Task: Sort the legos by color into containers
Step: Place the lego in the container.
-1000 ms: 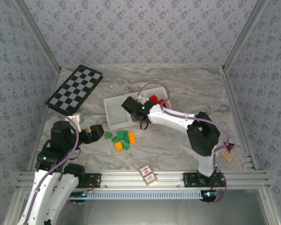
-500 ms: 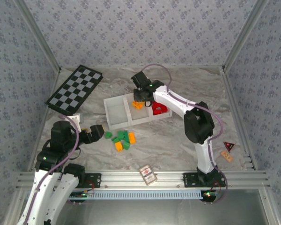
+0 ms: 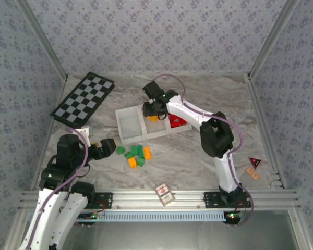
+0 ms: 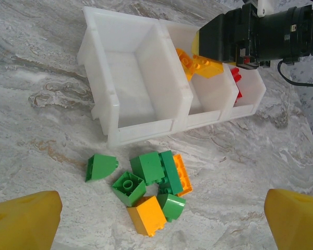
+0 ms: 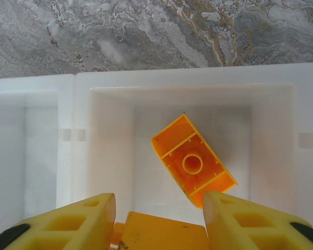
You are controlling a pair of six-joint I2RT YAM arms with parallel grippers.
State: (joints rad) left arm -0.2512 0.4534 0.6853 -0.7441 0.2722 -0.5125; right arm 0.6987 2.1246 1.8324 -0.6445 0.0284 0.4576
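My right gripper (image 5: 159, 219) hangs over the middle compartment of the white tray, the containers (image 5: 198, 73). Its fingers are opening around an orange brick (image 5: 161, 237) that spans the gap between them. Below it another orange brick (image 5: 193, 161) lies upside down on the compartment floor. Red bricks (image 3: 177, 122) sit in the right compartment, and the left compartment (image 4: 141, 78) holds nothing. Green and orange legos (image 4: 146, 166) lie in a loose pile on the table in front of the tray. My left gripper (image 4: 159, 224) is wide open just short of that pile, holding nothing.
A black-and-white checkerboard (image 3: 83, 99) lies at the back left. A small red-patterned card box (image 3: 165, 194) rests near the front rail. A red triangle piece (image 3: 255, 162) and a tan tag (image 3: 252, 173) sit at the right edge.
My right arm swung from the tray's near side to above the middle compartment, carrying orange. The left arm and the pile have not moved.
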